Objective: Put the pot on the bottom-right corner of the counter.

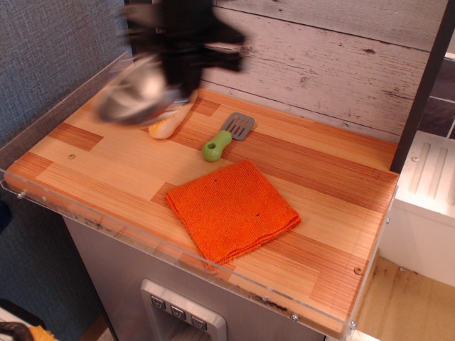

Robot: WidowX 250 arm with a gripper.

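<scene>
Pot (135, 89) blurred, up in the air above the bench's (128, 170) far left part, well apart from the near right corner (352, 273). End effector (186, 44) dark and smeared beside it; it grips the pot. Half hidden behind the pot, a bread roll (165, 124). Right of the pot, spatula (226, 136); nearer, orange cloth (232, 209).
</scene>
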